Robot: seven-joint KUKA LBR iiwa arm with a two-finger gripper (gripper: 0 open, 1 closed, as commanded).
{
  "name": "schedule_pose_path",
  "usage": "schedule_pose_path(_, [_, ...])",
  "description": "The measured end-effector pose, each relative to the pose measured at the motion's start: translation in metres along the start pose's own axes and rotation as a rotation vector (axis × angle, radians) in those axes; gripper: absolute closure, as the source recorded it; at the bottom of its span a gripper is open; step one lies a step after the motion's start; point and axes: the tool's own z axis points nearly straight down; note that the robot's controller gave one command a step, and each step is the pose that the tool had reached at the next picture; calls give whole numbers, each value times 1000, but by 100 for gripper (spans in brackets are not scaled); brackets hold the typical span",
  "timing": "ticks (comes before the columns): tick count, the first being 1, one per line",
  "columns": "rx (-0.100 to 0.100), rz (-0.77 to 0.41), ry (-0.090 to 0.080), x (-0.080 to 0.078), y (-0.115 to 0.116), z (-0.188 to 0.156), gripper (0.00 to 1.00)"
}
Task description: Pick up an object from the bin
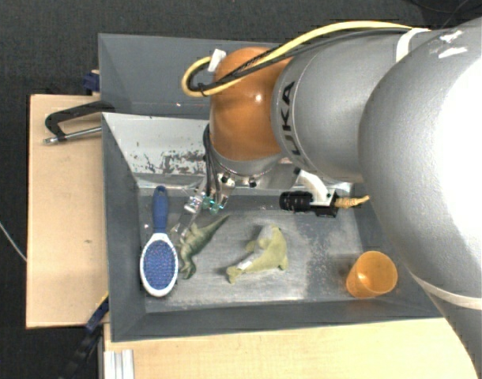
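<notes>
My tool (207,204) left of centre, mostly hidden under the arm (367,117), open or closed I cannot tell, at the upper end of the dark green toy (195,242), blue brush (159,263) beside the left bin wall (118,235), bare floor right of centre

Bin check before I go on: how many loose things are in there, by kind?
blue-and-white brush: 1
dark green toy animal: 1
pale green floppy piece: 1
orange cup: 1
Total: 4
</notes>
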Motion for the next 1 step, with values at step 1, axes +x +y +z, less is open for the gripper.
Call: schedule_pose_path(1, [-9,-191,-6,3,-30,87,0])
